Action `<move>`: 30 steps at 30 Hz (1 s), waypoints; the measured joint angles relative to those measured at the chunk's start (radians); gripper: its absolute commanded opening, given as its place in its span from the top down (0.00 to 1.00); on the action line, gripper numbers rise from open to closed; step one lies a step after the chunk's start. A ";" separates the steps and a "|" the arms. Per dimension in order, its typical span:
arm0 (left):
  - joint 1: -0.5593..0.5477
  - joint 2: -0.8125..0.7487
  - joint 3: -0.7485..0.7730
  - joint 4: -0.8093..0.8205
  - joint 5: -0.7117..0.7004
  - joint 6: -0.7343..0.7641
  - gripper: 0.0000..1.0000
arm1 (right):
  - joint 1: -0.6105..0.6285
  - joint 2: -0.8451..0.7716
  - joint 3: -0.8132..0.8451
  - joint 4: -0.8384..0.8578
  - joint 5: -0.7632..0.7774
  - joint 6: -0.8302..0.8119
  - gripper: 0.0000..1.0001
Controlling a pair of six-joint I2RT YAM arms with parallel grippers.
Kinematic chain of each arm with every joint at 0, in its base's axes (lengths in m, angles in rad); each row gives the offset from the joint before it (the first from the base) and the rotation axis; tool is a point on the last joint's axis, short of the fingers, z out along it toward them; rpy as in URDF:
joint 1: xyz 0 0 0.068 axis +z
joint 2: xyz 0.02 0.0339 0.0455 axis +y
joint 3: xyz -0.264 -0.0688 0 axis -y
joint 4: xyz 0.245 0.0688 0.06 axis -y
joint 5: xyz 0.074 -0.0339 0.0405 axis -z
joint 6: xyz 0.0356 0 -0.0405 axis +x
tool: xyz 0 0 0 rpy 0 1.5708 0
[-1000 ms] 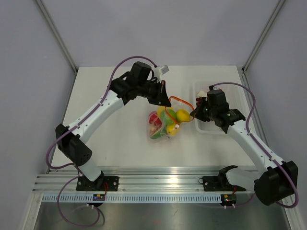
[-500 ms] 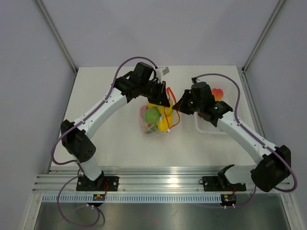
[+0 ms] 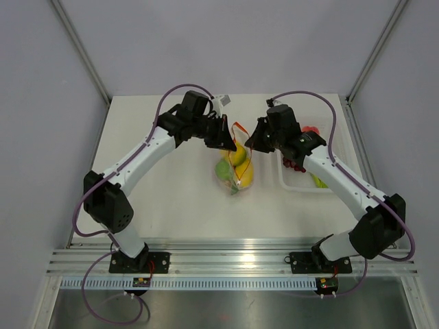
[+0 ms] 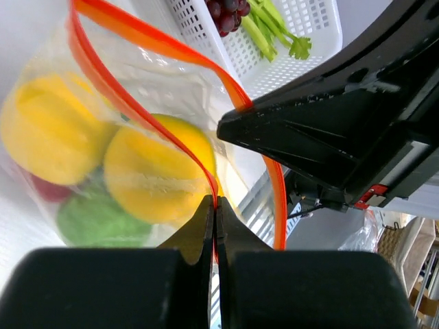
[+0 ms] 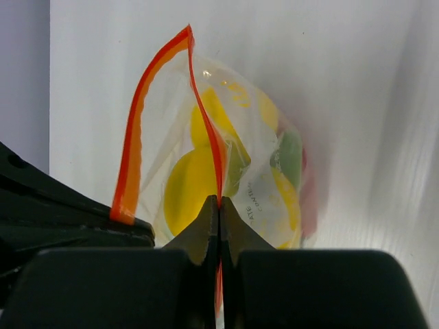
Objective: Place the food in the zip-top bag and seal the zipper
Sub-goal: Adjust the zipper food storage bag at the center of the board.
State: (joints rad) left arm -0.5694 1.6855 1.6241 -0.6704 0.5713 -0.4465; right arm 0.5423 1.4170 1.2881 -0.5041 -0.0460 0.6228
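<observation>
Red-orange zipper (image 5: 134, 137) pinched at two points as we hold up the zip-top bag (image 3: 234, 175).
Our left gripper (image 4: 214, 202) and right gripper (image 5: 219, 202) each clamp shut on the strip. Lemons (image 4: 154, 178) sit bagged just beyond both fingertips, and grapes (image 4: 226, 14) lie in the white tray (image 3: 302, 188) past the right gripper.

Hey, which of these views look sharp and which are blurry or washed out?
Top external view: evenly lit and sharp, only soft shadows on the table. Left wrist view: the left gripper is a dark, out-of-focus mass up close, the lemons soft. Right wrist view: the right gripper is likewise black and blurred, while the zipper glows bright against the washed-out table.
</observation>
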 measured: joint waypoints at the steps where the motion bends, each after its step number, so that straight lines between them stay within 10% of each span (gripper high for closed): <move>1: 0.000 -0.002 -0.010 0.010 0.002 -0.006 1.00 | 0.000 0.013 0.017 0.001 -0.002 -0.013 1.00; 6: -0.005 -0.009 -0.050 0.038 0.001 -0.040 1.00 | 0.000 0.079 0.068 0.004 -0.041 -0.072 0.86; 11: -0.005 -0.026 -0.087 0.082 -0.045 -0.125 1.00 | 0.000 0.127 0.160 -0.016 -0.072 -0.122 0.32; 30: -0.006 -0.167 -0.273 0.278 -0.206 -0.352 1.00 | 0.059 -0.330 -0.066 -0.156 0.100 -0.104 0.17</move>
State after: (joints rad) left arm -0.5751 1.5188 1.3510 -0.3923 0.3656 -0.7986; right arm 0.6010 1.0866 1.2217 -0.6605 0.0536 0.5190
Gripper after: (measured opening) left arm 0.005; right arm 0.829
